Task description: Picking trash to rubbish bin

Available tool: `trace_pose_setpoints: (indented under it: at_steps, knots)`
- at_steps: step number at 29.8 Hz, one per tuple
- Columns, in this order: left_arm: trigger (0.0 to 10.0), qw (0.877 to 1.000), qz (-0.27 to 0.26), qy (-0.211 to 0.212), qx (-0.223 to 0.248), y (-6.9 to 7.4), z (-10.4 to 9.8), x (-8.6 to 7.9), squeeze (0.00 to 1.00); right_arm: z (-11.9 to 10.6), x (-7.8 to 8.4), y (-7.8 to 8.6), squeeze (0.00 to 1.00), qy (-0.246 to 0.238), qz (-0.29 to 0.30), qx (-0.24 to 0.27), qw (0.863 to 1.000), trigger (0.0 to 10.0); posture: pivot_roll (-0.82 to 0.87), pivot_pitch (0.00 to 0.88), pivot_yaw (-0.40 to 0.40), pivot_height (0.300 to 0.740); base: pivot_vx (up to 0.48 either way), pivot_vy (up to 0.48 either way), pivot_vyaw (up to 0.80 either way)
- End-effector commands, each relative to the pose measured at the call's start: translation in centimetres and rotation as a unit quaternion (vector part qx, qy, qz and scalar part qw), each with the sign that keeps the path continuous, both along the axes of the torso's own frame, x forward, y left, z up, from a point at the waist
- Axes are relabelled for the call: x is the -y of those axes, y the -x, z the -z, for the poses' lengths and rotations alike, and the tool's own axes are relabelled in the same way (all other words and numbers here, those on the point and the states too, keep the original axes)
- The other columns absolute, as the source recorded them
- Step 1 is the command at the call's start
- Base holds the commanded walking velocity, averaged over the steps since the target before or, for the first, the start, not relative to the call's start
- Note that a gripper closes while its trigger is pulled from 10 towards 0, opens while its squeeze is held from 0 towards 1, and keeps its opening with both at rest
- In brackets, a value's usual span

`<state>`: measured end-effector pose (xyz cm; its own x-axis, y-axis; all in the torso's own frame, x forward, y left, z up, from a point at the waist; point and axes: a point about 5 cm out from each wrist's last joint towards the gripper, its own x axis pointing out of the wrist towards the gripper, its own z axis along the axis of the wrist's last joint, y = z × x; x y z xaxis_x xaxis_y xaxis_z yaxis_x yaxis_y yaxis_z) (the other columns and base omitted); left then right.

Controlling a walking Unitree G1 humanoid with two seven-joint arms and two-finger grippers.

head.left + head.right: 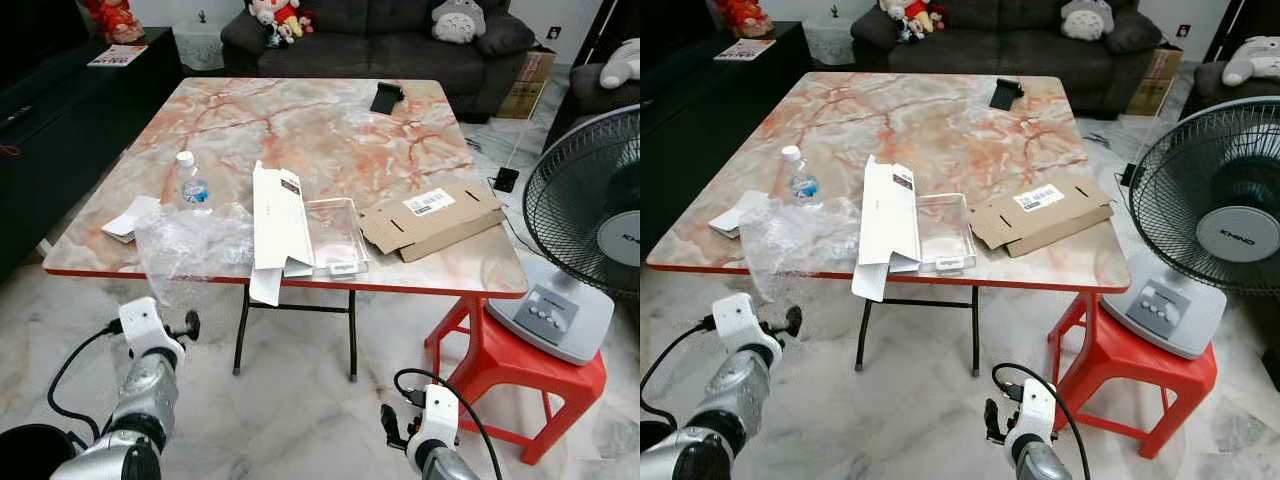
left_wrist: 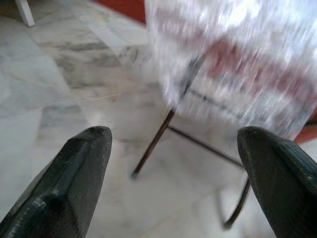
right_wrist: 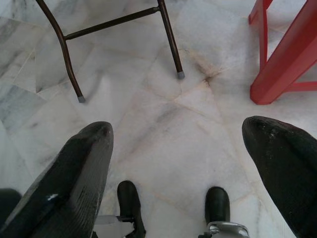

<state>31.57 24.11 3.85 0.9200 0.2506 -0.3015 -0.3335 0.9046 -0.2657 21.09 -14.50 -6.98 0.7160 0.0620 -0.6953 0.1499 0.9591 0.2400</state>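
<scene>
I have the marble-patterned table (image 1: 300, 130) in front of me, and the trash sits along its near edge. A crumpled clear plastic bag (image 1: 190, 245) hangs over the near left corner, with a small water bottle (image 1: 192, 185) standing just behind it and a folded white paper (image 1: 132, 218) lying to its left. Beside the bag, a long white carton (image 1: 278, 222) lies opened out, one flap drooping past the edge, and it overlaps a clear plastic tray (image 1: 335, 235). To the right of the tray lies a flattened brown cardboard box (image 1: 432, 218) with a white label. A small black object (image 1: 386, 98) lies at the far side of the table.

My left gripper (image 2: 173, 183) is raised below the table's near left corner, just short of the hanging bag. Its fingers (image 2: 64, 188) are spread wide and hold nothing; through its wrist view the bag is a blur ahead, with the table's legs behind it.

My right gripper (image 3: 183, 183) hangs low over the marble floor (image 3: 188, 124), fingers spread wide as well and empty, pointing down toward the table's feet and a red plastic stool (image 1: 500, 370). A standing fan (image 1: 590, 240) rests on that stool. A dark round rim, perhaps the bin (image 1: 30, 450), shows by my left arm.
</scene>
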Motion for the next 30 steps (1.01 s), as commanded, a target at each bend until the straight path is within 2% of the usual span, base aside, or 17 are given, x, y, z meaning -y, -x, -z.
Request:
trace_pose_setpoints:
  at_steps: [1, 8, 14, 30]
  knots:
    - [10.0, 1.0, -0.004, 0.021, -0.001, -0.2, 0.0, 0.2, 0.0, 0.0, 0.0, 0.0, 0.0, 0.001, 0.0, 0.0, 1.0, 10.0, 0.1, 0.02, 0.024, 0.74, 0.0, 0.0, 0.0]
    - [10.0, 0.997, -0.017, 0.069, 0.011, -1.0, -0.7, 0.6, 0.0, -0.1, 0.1, -0.1, 0.0, 0.003, 0.002, 0.002, 1.0, 10.0, 0.09, 0.011, 0.024, 0.74, 0.0, 0.0, 0.0]
    - [10.0, 0.995, -0.029, 0.093, 0.011, -1.2, -0.8, 0.6, 0.0, 0.0, 0.2, 0.0, 0.0, 0.004, 0.004, 0.002, 1.0, 10.0, 0.09, 0.011, 0.023, 0.74, 0.0, 0.0, 0.0]
    - [10.0, 0.997, 0.014, 0.078, -0.008, -1.7, -1.0, 1.1, 0.0, 0.1, 1.1, 0.5, 0.0, 0.007, 0.018, 0.009, 1.0, 10.0, 0.05, 0.098, 0.0, 0.74, 0.0, 0.0, 0.0]
